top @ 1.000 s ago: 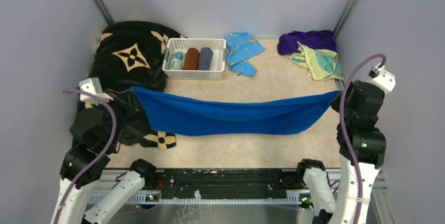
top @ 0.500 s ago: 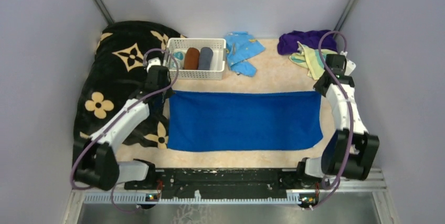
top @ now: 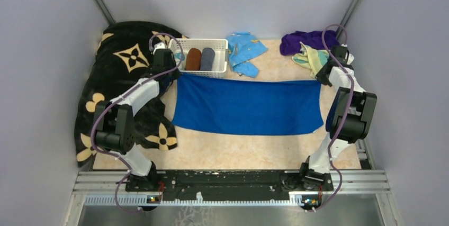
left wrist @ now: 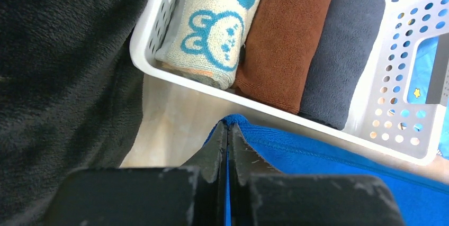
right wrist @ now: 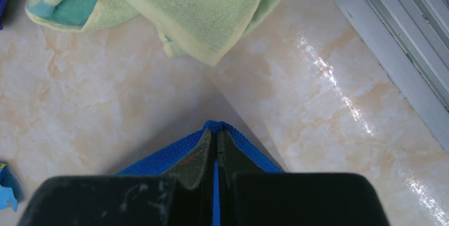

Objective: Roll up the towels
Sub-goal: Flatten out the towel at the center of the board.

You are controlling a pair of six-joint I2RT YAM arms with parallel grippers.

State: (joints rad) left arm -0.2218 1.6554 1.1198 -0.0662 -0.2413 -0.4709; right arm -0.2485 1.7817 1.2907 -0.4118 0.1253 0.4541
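Observation:
The royal blue towel (top: 248,107) is spread across the middle of the table, its far edge held up. My left gripper (top: 177,76) is shut on its far left corner (left wrist: 235,123), just in front of the white basket (left wrist: 370,141). My right gripper (top: 320,80) is shut on its far right corner (right wrist: 214,126). The pale yellow towel with teal markings (top: 316,59) lies crumpled at the far right, just beyond my right gripper (right wrist: 215,136), and also shows in the right wrist view (right wrist: 185,3). The dark purple towel (top: 304,41) is bunched behind it.
The white basket (top: 197,72) holds three rolled cloths: bunny-print, brown and dark grey. A black blanket with tan flowers (top: 119,72) fills the left side. A light blue cloth (top: 244,51) lies right of the basket. A metal rail (right wrist: 402,62) runs along the table's right edge.
Both grippers have carried the blue towel's corners from hanging near the front out to the far side. The towel is now spread out, its far edge still raised, near the basket.

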